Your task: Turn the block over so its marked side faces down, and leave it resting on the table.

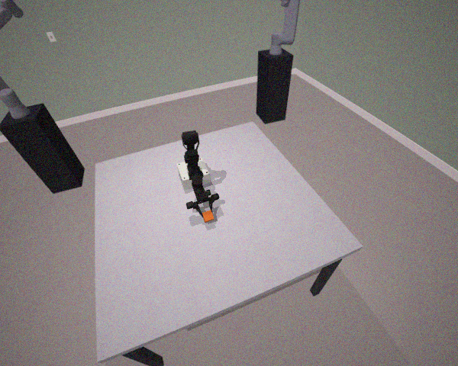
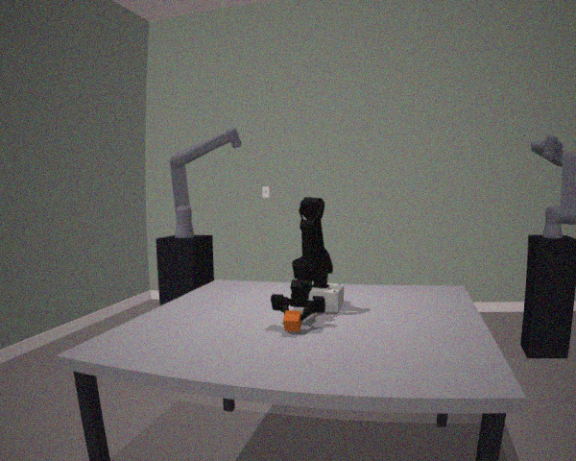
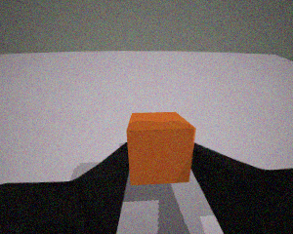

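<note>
An orange block point(image 1: 208, 216) point(image 2: 292, 321) point(image 3: 160, 156) is held between the fingertips of my black gripper point(image 1: 208, 214) point(image 2: 294, 317) point(image 3: 161, 158), which is shut on it. The gripper reaches out low and nearly level over the light grey table point(image 1: 150, 275) point(image 2: 377, 357) point(image 3: 54, 97). The block is at or just above the table top; a gap beneath it is too small to tell. No mark can be made out on the block's visible faces, and its underside is hidden.
The arm's white base point(image 1: 184, 173) point(image 2: 335, 298) stands behind the gripper on the table. Two grey arms on black pedestals point(image 1: 43, 149) point(image 1: 273, 86) point(image 2: 184, 268) point(image 2: 548, 298) stand beyond the table's far edge.
</note>
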Action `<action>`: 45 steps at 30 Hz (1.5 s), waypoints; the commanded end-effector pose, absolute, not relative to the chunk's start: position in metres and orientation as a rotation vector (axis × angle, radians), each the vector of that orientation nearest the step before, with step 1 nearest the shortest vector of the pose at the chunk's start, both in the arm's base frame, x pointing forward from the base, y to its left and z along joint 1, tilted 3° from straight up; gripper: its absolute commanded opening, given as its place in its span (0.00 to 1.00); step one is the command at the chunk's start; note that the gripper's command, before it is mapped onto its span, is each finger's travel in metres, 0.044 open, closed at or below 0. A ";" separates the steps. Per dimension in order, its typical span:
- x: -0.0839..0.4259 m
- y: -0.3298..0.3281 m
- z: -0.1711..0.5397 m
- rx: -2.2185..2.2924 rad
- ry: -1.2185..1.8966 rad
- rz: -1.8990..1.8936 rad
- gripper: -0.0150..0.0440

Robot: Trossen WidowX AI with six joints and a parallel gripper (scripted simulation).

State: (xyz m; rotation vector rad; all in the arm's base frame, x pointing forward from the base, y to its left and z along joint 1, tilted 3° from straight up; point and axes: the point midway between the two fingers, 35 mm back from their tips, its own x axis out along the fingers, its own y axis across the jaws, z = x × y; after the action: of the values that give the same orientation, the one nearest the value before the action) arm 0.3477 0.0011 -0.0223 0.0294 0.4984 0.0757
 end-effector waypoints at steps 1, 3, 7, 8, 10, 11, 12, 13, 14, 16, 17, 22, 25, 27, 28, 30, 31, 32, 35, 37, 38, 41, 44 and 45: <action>0.348 0.002 -0.021 0.036 0.493 0.080 0.25; 0.348 0.002 -0.021 0.036 0.493 0.080 0.34; 0.348 0.002 -0.021 0.036 0.493 0.080 0.52; 0.348 0.002 -0.021 0.036 0.493 0.080 0.57; 0.348 0.002 -0.021 0.036 0.493 0.080 0.65; 0.348 0.002 -0.021 0.036 0.493 0.080 0.70; 0.348 0.002 -0.021 0.036 0.493 0.080 0.74; 0.348 0.002 -0.021 0.036 0.493 0.080 0.79; 0.348 0.002 -0.021 0.036 0.493 0.080 0.83; 0.348 0.002 -0.021 0.036 0.493 0.080 0.92; 0.348 0.002 -0.021 0.036 0.493 0.080 0.97; 0.348 0.002 -0.021 0.036 0.493 0.080 1.00; 0.348 0.002 -0.021 0.036 0.493 0.080 1.00; 0.348 0.002 -0.021 0.036 0.493 0.080 1.00; 0.348 0.002 -0.021 0.036 0.493 0.080 1.00; 0.348 0.002 -0.021 0.036 0.493 0.080 1.00; 0.348 0.002 -0.021 0.036 0.493 0.080 1.00; 0.348 0.002 -0.021 0.036 0.493 0.080 1.00; 0.348 0.002 -0.021 0.036 0.493 0.080 1.00; 0.348 0.002 -0.021 0.036 0.493 0.080 1.00; 0.348 0.002 -0.021 0.036 0.493 0.080 1.00; 0.348 0.002 -0.021 0.036 0.493 0.080 1.00; 0.348 0.002 -0.021 0.036 0.493 0.080 1.00; 0.348 0.002 -0.021 0.036 0.493 0.080 1.00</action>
State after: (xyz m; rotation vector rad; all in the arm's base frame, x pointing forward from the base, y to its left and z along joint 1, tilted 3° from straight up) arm 0.3481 0.0010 -0.0213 0.0293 0.4931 0.0758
